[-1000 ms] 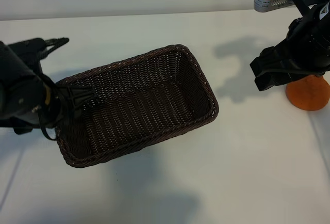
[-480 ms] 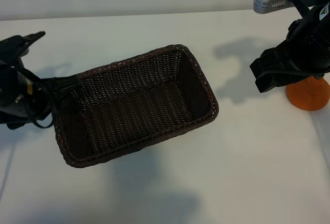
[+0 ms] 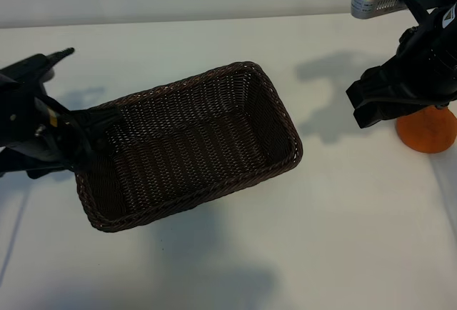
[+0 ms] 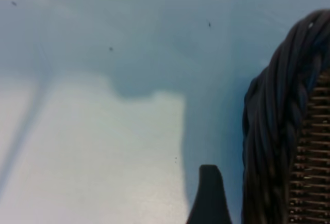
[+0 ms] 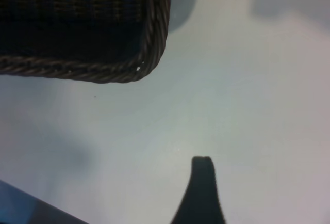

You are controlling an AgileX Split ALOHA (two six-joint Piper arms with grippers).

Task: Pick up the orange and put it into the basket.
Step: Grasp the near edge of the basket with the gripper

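The left gripper (image 3: 86, 128) sat at the left end of the basket (image 3: 207, 88), its jaws apart, one of them beside the braided rim on the table side. Whether it touched the wicker could not be established.

The basket lay mid-table, holding nothing visible. The orange (image 3: 427, 130) stood on the table (image 3: 235, 253) at the far right, well apart from the basket.

The right gripper (image 3: 389, 99) hung high above the table, to the left of the orange, jaws apart, nothing between them. In my judgement the step was the left gripper's descent onto the basket rim: the jaws should straddle the rim before closing.

The orange's upper half was hidden behind the right arm. Each wrist view showed only one fingertip (image 5: 202, 182); the right wrist view showed a basket corner but not the fruit.
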